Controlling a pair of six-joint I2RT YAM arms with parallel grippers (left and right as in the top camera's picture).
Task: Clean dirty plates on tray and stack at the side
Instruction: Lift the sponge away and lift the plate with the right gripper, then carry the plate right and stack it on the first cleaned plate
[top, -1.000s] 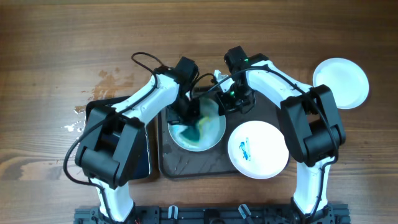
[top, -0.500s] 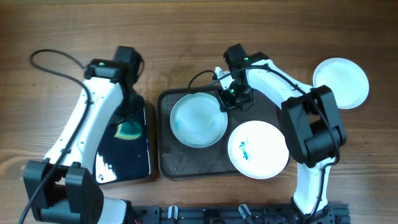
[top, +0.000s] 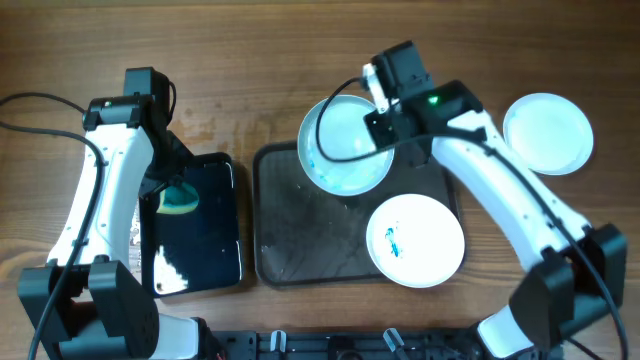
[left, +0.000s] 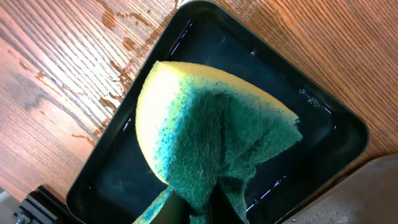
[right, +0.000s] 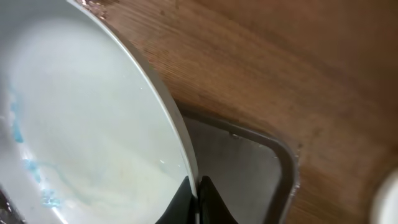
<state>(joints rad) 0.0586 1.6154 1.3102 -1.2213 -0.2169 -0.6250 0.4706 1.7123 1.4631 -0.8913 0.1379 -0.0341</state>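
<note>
A: Overhead first: where is the pale blue round shallow plate?

B: It is over the back edge of the large dark grey-brown rectangular tray, partly above the brown wooden table. The right gripper pinches its rim. The right wrist camera shows that rim clamped between both jaws.

A: How does it look?

B: Glossy and mostly wiped, with faint blue traces near one side of the inner surface. I cannot tell whether it touches the tray.

A: The other plates?

B: A white round plate with a blue smear lies in the tray's front right corner. A plain white round plate lies on the table, right of the tray.

A: And the left side?

B: The left gripper is clamped on a yellow sponge with a green scouring face. The sponge hangs above the smaller glossy black rectangular tray, which sits just left of the big one.
</note>
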